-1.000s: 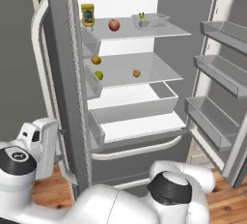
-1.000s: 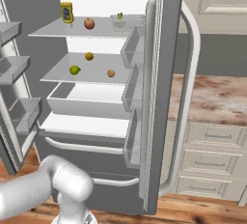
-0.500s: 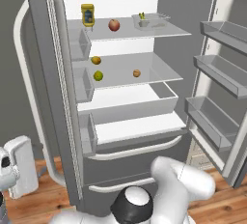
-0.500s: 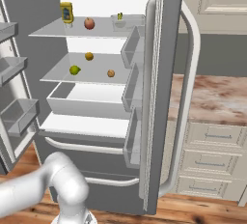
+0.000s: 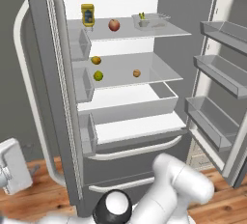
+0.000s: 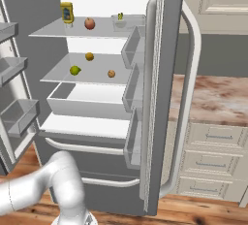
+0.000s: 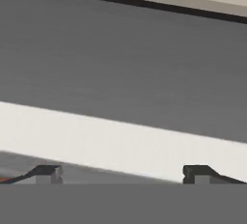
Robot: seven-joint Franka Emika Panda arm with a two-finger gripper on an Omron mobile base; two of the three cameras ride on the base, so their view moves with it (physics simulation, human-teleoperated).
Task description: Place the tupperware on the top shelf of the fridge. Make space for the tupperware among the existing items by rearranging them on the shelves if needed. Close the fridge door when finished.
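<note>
Resting on the top shelf: the tupperware is in the open fridge

Sitting on the top shelf of the fridge, toward its right end, is the tupperware, with both doors wide open. On the same shelf, to the left, stand a red-orange fruit and a yellow jar; its dark label is too small to read. No other writing can be read.

The tub looks light and stiff, probably with smooth, somewhat slippery plastic walls. I would judge that the two long sides, below the rim, are the best place to hold it.

The end effector has its two tips set wide apart, with nothing between them, facing a grey panel with a pale bar across it.
</note>
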